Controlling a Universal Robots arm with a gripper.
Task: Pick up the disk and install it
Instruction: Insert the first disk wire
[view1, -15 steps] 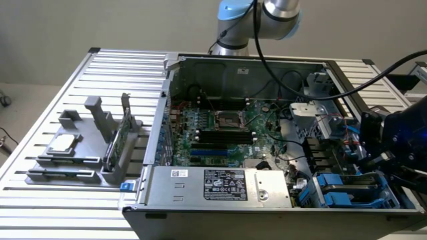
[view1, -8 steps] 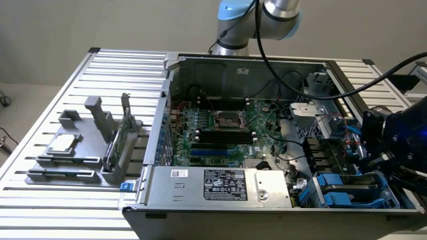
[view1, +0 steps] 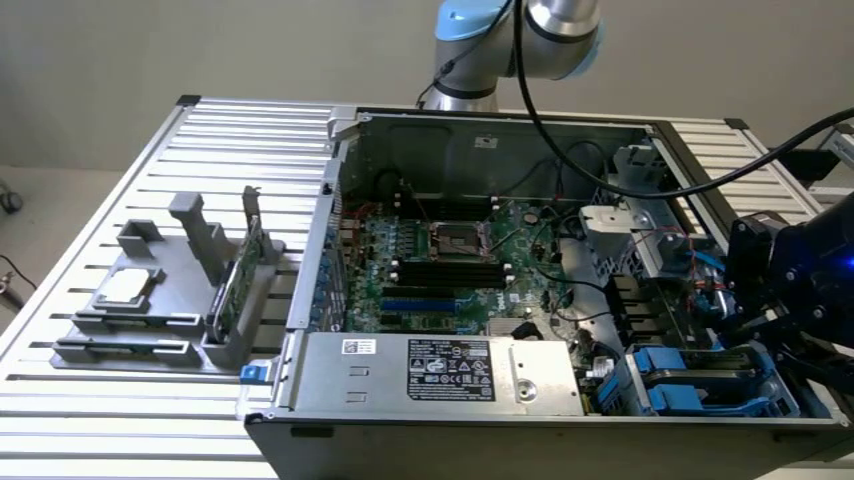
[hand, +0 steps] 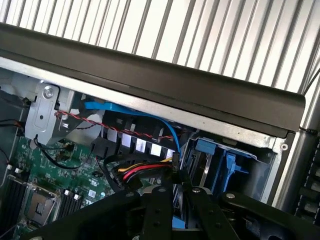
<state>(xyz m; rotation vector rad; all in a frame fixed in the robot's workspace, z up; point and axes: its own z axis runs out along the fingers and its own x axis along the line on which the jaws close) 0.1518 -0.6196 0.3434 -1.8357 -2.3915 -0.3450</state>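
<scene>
My gripper (view1: 763, 318) hangs over the drive bay (view1: 707, 388) in the near corner of the open computer case, at the exterior view's right. In the wrist view its two black fingers (hand: 159, 210) stand close together, and a sliver of bright blue, the disk's carrier (hand: 178, 223), shows between them. The rest of the disk is hidden behind the fingers. Just past the gripper (hand: 178, 192), blue carrier handles (hand: 208, 148) stick up from the bay against the case wall.
The motherboard (view1: 441, 255) and the power supply (view1: 447, 368) fill the case. A red-yellow cable bundle (hand: 140, 172) and a blue cable (hand: 125, 112) run close by the bay. On the slatted table, a grey fixture (view1: 134, 345) holds a silver chip (view1: 127, 288) and a green card (view1: 224, 295).
</scene>
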